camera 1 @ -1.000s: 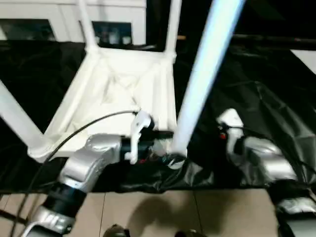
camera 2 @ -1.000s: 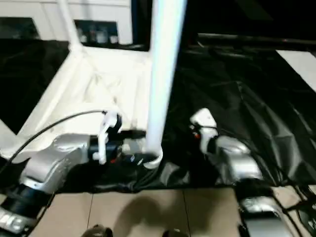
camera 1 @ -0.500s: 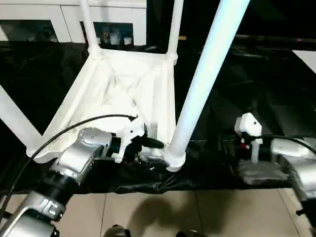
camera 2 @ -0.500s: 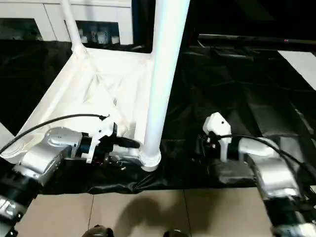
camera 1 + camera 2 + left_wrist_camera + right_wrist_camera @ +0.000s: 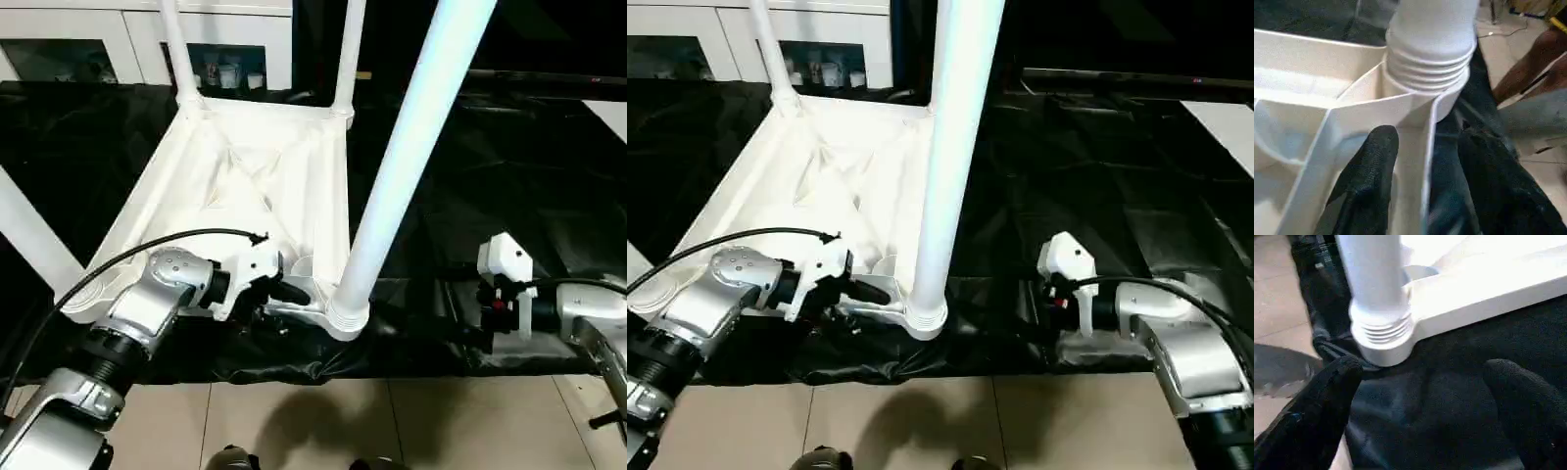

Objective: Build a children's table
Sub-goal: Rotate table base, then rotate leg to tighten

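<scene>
1. Nearest is a beige tiled floor (image 5: 294,421), with the crumpled edge of a black plastic sheet (image 5: 509,196) lying over it.
2. The right gripper (image 5: 1425,382) hovers low over the sheet, well to the right of the table's near corner; its two black fingers (image 5: 1322,401) stand wide apart, holding nothing.
3. The left gripper (image 5: 1422,171) straddles the raised rim of the white plastic table top (image 5: 245,176) just beside the near corner socket (image 5: 338,318): one finger (image 5: 1366,166) inside the rim, the other outside. Whether they actually pinch the rim is hard to tell.
4. The table lies upside down on the sheet, the near tapered white leg (image 5: 407,147) rising from that socket.
5. Two more legs stand at the far corners, before a white cabinet with glass doors (image 5: 127,39).
</scene>
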Controlling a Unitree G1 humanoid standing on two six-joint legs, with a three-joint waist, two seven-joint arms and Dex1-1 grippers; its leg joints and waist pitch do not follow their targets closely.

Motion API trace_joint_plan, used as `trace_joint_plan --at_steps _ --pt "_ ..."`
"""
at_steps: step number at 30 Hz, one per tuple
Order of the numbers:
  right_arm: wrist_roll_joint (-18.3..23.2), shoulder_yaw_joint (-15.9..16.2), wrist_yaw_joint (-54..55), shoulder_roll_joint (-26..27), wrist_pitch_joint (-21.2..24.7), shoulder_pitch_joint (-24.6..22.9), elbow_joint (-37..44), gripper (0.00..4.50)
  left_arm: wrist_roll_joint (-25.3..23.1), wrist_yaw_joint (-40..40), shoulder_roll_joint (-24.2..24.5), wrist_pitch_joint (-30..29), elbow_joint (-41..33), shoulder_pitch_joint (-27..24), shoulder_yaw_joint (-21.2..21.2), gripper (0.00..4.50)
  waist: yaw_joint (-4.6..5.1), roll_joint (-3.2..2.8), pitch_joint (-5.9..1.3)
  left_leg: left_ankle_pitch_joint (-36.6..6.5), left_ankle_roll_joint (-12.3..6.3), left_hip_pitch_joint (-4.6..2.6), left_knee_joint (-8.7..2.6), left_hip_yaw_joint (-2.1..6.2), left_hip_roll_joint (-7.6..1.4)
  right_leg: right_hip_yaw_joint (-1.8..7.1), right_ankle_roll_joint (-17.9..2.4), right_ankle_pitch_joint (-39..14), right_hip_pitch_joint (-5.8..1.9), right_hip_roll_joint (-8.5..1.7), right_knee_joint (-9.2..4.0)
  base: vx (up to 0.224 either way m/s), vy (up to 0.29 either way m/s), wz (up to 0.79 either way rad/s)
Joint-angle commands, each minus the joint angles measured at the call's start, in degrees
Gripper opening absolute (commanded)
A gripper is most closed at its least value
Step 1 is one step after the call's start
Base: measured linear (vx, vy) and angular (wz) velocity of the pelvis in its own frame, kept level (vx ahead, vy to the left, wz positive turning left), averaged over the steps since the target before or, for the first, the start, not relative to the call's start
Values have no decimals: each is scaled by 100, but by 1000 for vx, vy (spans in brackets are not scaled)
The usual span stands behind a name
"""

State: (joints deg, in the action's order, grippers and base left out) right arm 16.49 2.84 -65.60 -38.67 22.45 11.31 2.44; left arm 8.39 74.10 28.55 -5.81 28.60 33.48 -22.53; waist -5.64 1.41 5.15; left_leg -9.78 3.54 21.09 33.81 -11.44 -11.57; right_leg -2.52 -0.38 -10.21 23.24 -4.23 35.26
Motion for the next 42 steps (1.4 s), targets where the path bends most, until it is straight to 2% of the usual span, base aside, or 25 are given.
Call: trace_joint_plan --at_steps 1,5,7,10,13,15,17,20,24,28,31,32,34,36,37,39,40,42 --pt "61 15 -25 -96 98 -19 167 450 -126 -20 22 58 124 53 -35 196 -31 -4 -432 -1331 -121 -92 -387 105 -175 231 -1218 -1393 -263 -373 -431 0 0 0" --pt "45 20 -14 -125 150 -44 201 450 -190 84 112 49 213 36 -25 155 -34 16 -435 -1339 -112 -91 -386 105 -180 233 -1217 -1460 -263 -381 -434 0 0 0" --pt "64 39 -1 -146 169 -41 213 450 -230 100 127 91 270 34 -26 150 -38 9 -440 -1319 -113 -95 -385 106 -183 234 -1195 -1453 -260 -383 -429 0 0 0" --pt "66 45 4 -151 176 -37 216 450 -259 107 135 125 304 36 -33 117 -39 6 -439 -1328 -107 -95 -384 105 -184 235 -1210 -1454 -258 -386 -430 0 0 0" --pt "66 56 19 -165 221 -48 256 450 -357 159 140 202 416 59 -57 109 -41 15 -440 -1323 -109 -94 -383 105 -179 234 -1184 -1508 -261 -385 -434 0 0 0" --pt "53 68 22 -167 231 -42 261 450 -411 188 161 206 443 67 -85 73 -46 19 -447 -1335 -97 -98 -383 107 -182 235 -1163 -1576 -265 -394 -438 0 0 0" --pt "48 73 23 -168 236 -43 268 450 -429 212 170 199 445 65 -93 68 -45 16 -447 -1334 -95 -96 -383 108 -182 234 -1158 -1596 -262 -395 -439 0 0 0" --pt "39 92 32 -158 239 -46 264 450 -496 259 216 163 421 45 -140 30 -42 17 -459 -1284 -118 -92 -376 106 -179 234 -1157 -1550 -265 -393 -433 0 0 0" --pt "44 110 76 -71 201 -33 224 450 -573 270 235 161 426 29 -159 4 -40 8 -473 -1280 -121 -90 -375 107 -177 231 -1116 -1622 -264 -396 -439 0 0 0" --pt "5 172 236 265 30 158 -160 450 -668 177 163 -96 388 1 -207 4 0 -4 -495 -1349 -77 -95 -385 113 -178 218 -1157 -1552 -249 -387 -430 0 0 0" --pt "-132 427 263 577 -185 434 -638 450 -512 -446 -349 -474 429 59 54 4 20 19 -484 -1469 -53 -110 -371 98 -171 214 -1244 -1645 -232 -391 -450 0 0 0" --pt "-214 492 303 635 -285 506 -748 450 -472 -552 -453 -477 398 55 100 4 20 18 -488 -1487 -46 -113 -369 98 -174 214 -1252 -1687 -234 -397 -455 0 0 0" --pt "-441 622 443 756 -537 676 -1018 450 -461 -678 -596 -328 312 15 117 4 19 45 -496 -1447 -58 -90 -368 113 -169 211 -1141 -1798 -250 -400 -464 0 0 0" --pt "-494 663 457 841 -582 813 -1219 450 -541 -697 -599 -267 264 -22 61 4 24 41 -500 -1398 -74 -76 -370 116 -156 211 -1086 -1824 -258 -400 -463 0 0 0" --pt "-530 683 460 861 -622 855 -1286 450 -564 -692 -596 -240 256 -32 46 4 13 38 -508 -1373 -101 -94 -363 107 -154 217 -1029 -1854 -247 -392 -477 0 0 0" --pt "-584 727 434 892 -718 930 -1426 450 -589 -686 -596 -229 235 -49 38 4 20 38 -512 -1278 -121 -66 -365 110 -150 210 -1054 -1714 -258 -382 -452 0 0 0" --pt "-744 841 431 919 -912 1060 -1672 450 -605 -689 -596 -230 196 -74 49 4 19 46 -516 -1253 -131 -74 -360 108 -157 210 -1075 -1635 -248 -381 -440 0 0 0" --pt "-744 841 431 919 -912 1060 -1672 450 -605 -689 -596 -230 196 -74 49 4 21 34 -517 -1253 -145 -81 -360 100 -154 209 -1105 -1580 -244 -376 -443 0 0 0"
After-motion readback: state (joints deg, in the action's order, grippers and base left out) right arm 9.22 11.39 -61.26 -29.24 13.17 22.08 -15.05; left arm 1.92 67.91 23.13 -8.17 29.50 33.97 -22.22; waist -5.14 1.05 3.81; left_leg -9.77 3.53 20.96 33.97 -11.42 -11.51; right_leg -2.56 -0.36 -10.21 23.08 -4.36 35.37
